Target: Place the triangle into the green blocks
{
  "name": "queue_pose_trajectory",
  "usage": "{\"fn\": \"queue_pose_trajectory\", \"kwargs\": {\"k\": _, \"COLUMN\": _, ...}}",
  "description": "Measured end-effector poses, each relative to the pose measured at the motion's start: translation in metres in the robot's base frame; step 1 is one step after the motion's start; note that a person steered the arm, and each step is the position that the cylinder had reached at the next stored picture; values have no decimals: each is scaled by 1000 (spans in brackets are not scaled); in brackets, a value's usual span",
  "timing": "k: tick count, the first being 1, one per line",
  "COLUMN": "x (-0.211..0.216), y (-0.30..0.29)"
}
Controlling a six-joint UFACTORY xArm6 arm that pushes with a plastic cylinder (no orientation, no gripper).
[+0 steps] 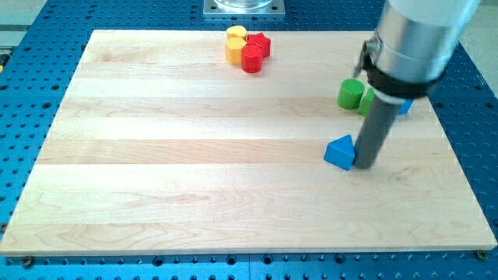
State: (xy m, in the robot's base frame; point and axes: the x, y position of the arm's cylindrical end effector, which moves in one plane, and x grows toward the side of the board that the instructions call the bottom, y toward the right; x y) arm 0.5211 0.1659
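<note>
Blue triangle block (339, 152) sits touching my tip (364, 165) on its right, below the green cylinder block (350, 94); no jaws here. Next I reposition underneath and push upward.

The arm (416, 35) enters from the view's top right as a wide, pale grey cylinder, cut off by the frame's upper edge. A black collar (397, 78) rings its lower end. Below the collar hangs the dark rod (375, 128), narrower than the cylinder and leaning slightly, its lower end a little further to the view's left than its top. The tip (364, 165) is down at the worktop (194, 155), with the blue triangle (340, 152) touching it on the view's left.
</note>
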Motion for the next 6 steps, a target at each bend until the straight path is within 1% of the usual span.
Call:
{"fn": "queue_pose_trajectory", "kwargs": {"k": 1, "x": 36, "y": 1}}
{"fn": "queue_pose_trajectory", "kwargs": {"k": 2, "x": -10, "y": -34}}
{"fn": "queue_pose_trajectory", "kwargs": {"k": 3, "x": -49, "y": -34}}
{"fn": "queue_pose_trajectory", "kwargs": {"k": 4, "x": -32, "y": -49}}
{"fn": "queue_pose_trajectory", "kwargs": {"k": 5, "x": -68, "y": -52}}
{"fn": "queue_pose_trajectory", "kwargs": {"k": 6, "x": -111, "y": -19}}
